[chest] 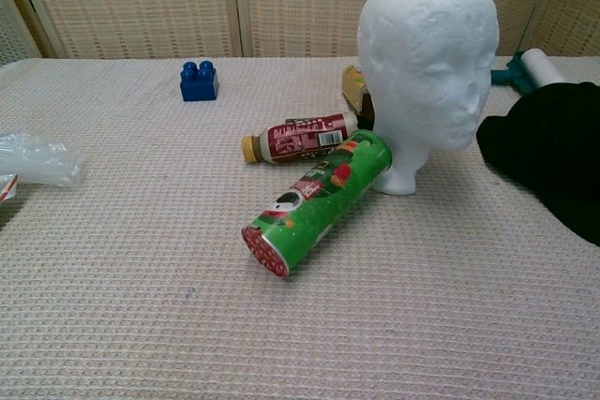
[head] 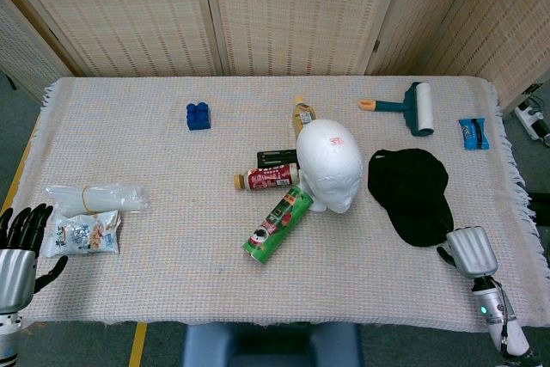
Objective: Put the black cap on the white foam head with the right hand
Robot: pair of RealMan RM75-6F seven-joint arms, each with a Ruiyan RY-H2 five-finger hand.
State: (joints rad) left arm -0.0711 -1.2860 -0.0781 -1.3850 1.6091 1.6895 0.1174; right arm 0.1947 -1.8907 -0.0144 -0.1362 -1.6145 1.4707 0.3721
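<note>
The white foam head (head: 329,165) (chest: 427,63) stands upright at the table's middle, face turned to the right. The black cap (head: 411,193) (chest: 553,156) lies flat on the cloth just right of it, not touching the head. My right hand (head: 470,251) is at the front right edge of the table, right by the cap's near rim. Only its silver back and one dark finger beside the rim show, so I cannot tell how its fingers lie. My left hand (head: 21,242) is at the front left corner, fingers spread, holding nothing. The chest view shows neither hand.
A green snack can (head: 277,225) (chest: 319,199) lies against the head's base, with a brown bottle (head: 266,180) (chest: 300,138) behind it. A lint roller (head: 411,107), blue packet (head: 473,133) and blue block (head: 198,116) lie further back. A clear bag (head: 94,198) and snack packet (head: 83,235) lie near my left hand.
</note>
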